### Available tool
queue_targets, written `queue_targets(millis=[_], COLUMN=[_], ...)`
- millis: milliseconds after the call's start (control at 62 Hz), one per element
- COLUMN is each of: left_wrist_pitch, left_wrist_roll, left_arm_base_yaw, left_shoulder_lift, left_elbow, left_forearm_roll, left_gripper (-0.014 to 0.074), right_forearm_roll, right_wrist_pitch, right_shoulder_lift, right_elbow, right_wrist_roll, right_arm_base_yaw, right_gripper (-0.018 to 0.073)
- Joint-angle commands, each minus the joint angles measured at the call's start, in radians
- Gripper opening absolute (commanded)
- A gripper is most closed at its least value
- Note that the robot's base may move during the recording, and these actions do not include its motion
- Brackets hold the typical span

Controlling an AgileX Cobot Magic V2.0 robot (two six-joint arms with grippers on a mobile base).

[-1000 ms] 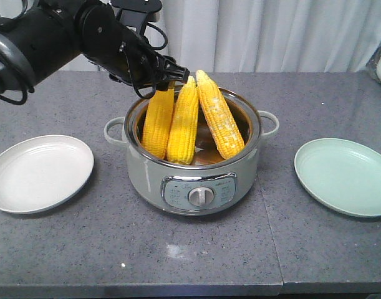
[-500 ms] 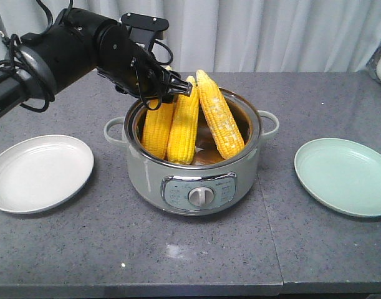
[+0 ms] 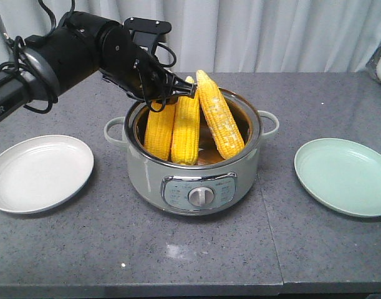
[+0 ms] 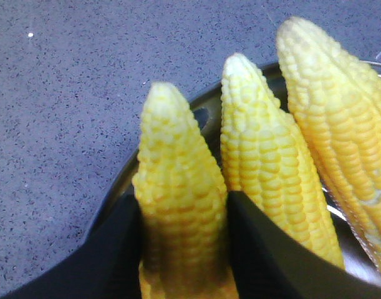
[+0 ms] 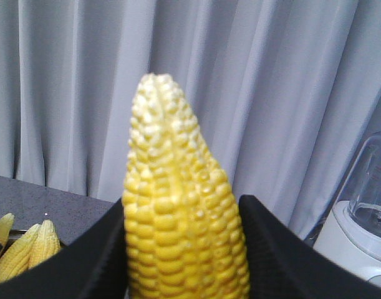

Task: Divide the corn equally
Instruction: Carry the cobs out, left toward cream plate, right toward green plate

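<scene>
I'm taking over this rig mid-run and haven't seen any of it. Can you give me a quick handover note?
The left end effector is shut on the left cob near its tip; that cob stands in the pot.
The right end effector is shut on a fourth cob, held tip-up away from the pot, outside the front view.
The middle cob and right cob lean in the pot, ungripped.
The white plate and green plate hold no corn.
Done: nothing delivered. Left: four cobs to share, likely two per plate.
</scene>
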Motion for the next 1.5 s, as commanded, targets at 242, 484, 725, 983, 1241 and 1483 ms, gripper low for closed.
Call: queue_targets(millis=[242, 484, 725, 983, 1241, 1483], left_wrist_pitch=[-0.056, -0.005, 0.185, 0.381, 0.340, 0.166], left_wrist_roll=[-0.002, -0.002, -0.005, -0.002, 0.017, 0.014], left_arm_base_yaw=[0.001, 0.002, 0.002, 0.120, 0.234, 0.317], left_shoulder_lift=[-0.208, -0.403, -0.608, -0.685, -0.671, -0.671], left_elbow=[-0.028, -0.028, -0.028, -0.026, 0.085, 0.374], left_forearm_roll=[-0.002, 0.121, 0.380, 0.518, 0.483, 0.368], left_gripper=[-0.0008, -0.0008, -0.0008, -0.0008, -0.0008, -0.0008], right_forearm_roll=[0.013, 0.022, 0.021, -0.011, -0.017, -0.083], right_wrist_pitch=[-0.072, -0.053, -0.001, 0.068, 0.168, 0.172], right_shoulder_lift=[0.001, 0.001, 0.001, 0.045, 0.288, 0.540], right_elbow=[-0.022, -0.022, -0.022, -0.022, -0.025, -0.025], right_wrist_roll=[-0.002, 0.016, 0.047, 0.106, 0.133, 0.175], right_arm_base_yaw=[-0.005, -0.005, -0.005, -0.006, -0.008, -0.008], right_gripper=[-0.0006, -0.0006, -0.0006, -0.0005, -0.0005, -0.0005])
